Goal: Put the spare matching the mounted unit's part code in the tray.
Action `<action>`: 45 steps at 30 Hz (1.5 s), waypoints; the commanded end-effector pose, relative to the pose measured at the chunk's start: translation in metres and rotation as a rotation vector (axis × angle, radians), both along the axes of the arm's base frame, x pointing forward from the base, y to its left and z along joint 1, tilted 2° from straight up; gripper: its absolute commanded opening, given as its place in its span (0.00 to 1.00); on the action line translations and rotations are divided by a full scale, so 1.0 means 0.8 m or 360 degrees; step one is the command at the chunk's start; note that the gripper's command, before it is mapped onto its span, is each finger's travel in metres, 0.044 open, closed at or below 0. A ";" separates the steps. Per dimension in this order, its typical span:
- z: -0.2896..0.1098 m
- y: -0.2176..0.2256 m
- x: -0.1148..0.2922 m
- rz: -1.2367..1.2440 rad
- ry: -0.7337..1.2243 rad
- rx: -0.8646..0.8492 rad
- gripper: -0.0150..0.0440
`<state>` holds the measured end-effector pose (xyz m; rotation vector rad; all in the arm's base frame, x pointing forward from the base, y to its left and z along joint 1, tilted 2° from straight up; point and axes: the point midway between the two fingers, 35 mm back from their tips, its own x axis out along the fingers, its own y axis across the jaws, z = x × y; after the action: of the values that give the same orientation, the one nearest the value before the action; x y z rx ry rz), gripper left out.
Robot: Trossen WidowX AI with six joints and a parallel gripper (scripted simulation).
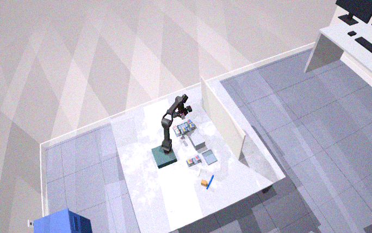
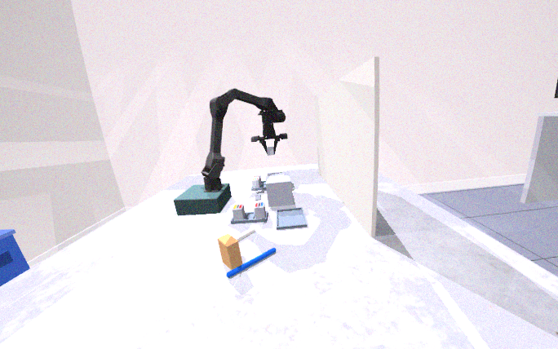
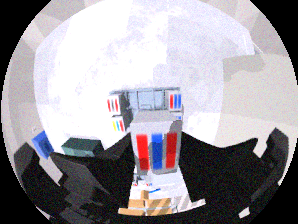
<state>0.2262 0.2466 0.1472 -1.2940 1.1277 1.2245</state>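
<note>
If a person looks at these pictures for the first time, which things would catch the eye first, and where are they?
First comes the black arm on its green base, its gripper raised above the table and shut on a small grey block with red, blue and red stripes. Next is the tall cream panel standing upright on the table's right side. Nearer the front lie an orange block and a blue stick, close together.
</note>
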 end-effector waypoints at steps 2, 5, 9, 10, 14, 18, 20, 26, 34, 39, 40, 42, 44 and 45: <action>0.000 -0.024 0.024 -0.0050 -0.0004 -0.0022 0.25; 0.001 -0.040 0.038 -0.0082 -0.0009 -0.0016 0.25; 0.003 -0.062 0.056 -0.0124 -0.0015 -0.0009 0.25; 0.004 -0.068 0.060 -0.0134 -0.0017 -0.0008 0.25; 0.005 -0.090 0.077 -0.0150 -0.0020 -0.0006 0.25; 0.007 -0.114 0.094 -0.0138 -0.0020 -0.0009 0.25; 0.007 -0.126 0.102 -0.0131 -0.0019 -0.0010 0.25; 0.008 -0.166 0.122 -0.0188 -0.0019 -0.0023 0.25; 0.010 -0.209 0.137 -0.0249 -0.0017 -0.0037 0.25; 0.011 -0.242 0.147 -0.0261 -0.0014 -0.0043 0.25; 0.011 -0.248 0.149 -0.0254 -0.0014 -0.0043 0.25; 0.012 -0.259 0.152 -0.0241 -0.0014 -0.0043 0.25; 0.012 -0.273 0.155 -0.0225 -0.0013 -0.0044 0.25; 0.013 -0.280 0.157 -0.0217 -0.0013 -0.0044 0.25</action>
<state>0.3479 0.0349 0.1560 -1.2136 1.2171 1.0965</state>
